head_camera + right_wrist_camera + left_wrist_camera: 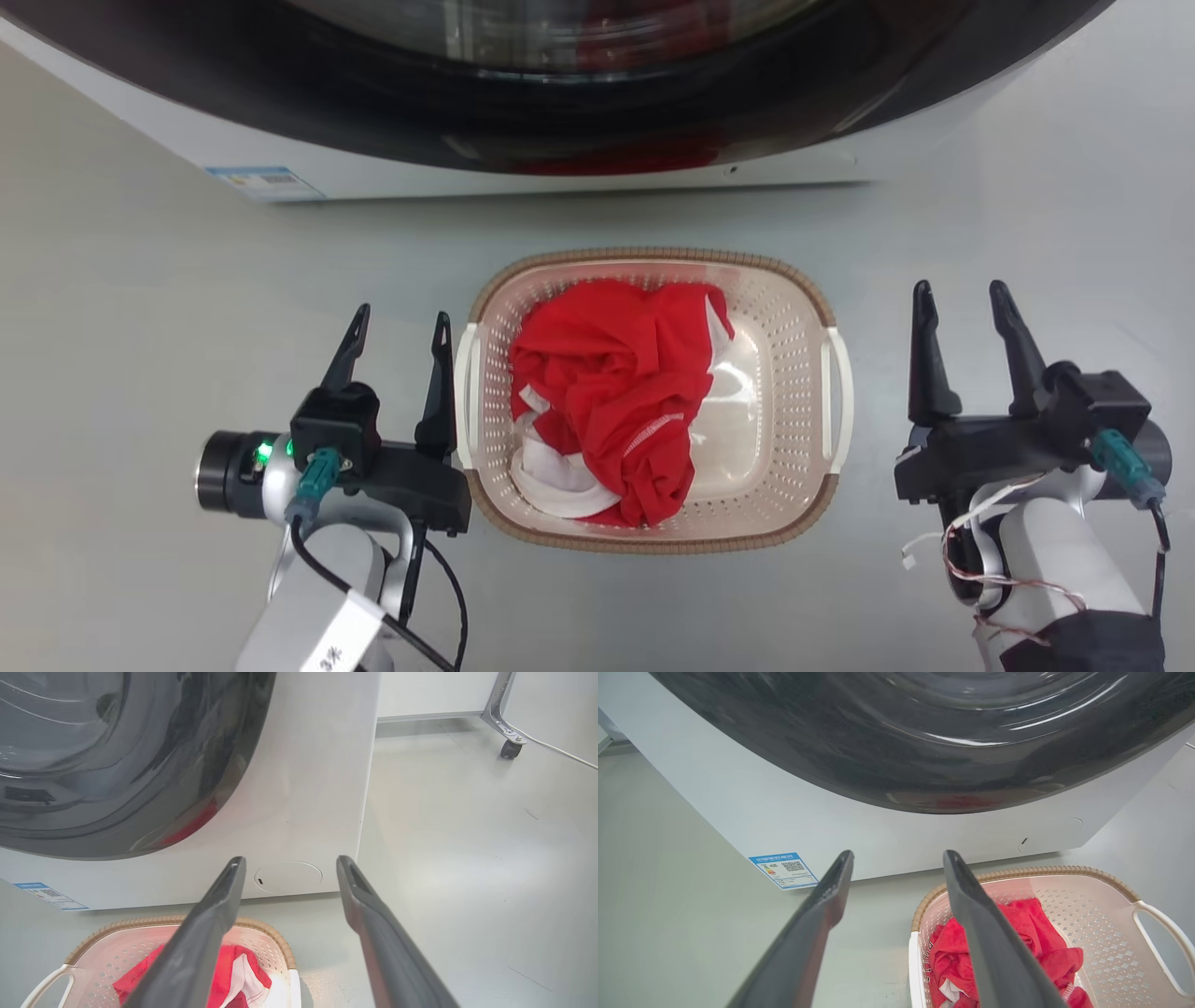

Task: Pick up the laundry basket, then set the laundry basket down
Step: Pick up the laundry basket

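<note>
On the grey floor [140, 308] the laundry basket [794, 373] sits unlifted; left tool [401, 314] at nine o'clock, right tool [960, 286] at three, both spread, empty.

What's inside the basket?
Inside the laundry basket lies a crumpled red cloth with white trim. Part of the basket's bottom shows bare beside it. Whatever may lie under the cloth is covered, so I cannot tell.
</note>
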You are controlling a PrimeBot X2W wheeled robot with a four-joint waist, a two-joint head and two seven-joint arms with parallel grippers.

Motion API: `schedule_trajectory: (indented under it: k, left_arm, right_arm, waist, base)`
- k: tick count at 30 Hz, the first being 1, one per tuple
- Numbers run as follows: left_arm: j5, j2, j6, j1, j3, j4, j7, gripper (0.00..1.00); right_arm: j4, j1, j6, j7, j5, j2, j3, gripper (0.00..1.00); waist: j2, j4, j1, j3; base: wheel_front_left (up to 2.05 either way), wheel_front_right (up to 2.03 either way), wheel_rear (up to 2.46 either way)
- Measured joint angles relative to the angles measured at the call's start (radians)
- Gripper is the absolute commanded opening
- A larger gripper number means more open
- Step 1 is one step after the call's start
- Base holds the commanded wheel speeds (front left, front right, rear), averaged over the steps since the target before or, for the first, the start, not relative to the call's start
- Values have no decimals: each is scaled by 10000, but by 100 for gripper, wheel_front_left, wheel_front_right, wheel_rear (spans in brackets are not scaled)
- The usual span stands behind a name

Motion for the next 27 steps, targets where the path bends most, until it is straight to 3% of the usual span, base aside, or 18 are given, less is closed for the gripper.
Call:
schedule_trajectory:
  k: [13, 27]
  left_arm:
    - [-732, -35, -90, -1617, -550, 1266, 0, 100]
    - [-1411, -75, -67, -2504, -1223, 2454, 0, 100]
  right_arm:
    - [1127, -1713, 2, 0, 65, -10, -44, 100]
    - [2048, -2436, 90, 0, 67, -2, 136, 100]
  waist:
    - [1, 110, -1, 1957]
    - [0, 222, -2, 3330]
  base:
    - [0, 0, 0]
    - [0, 0, 0]
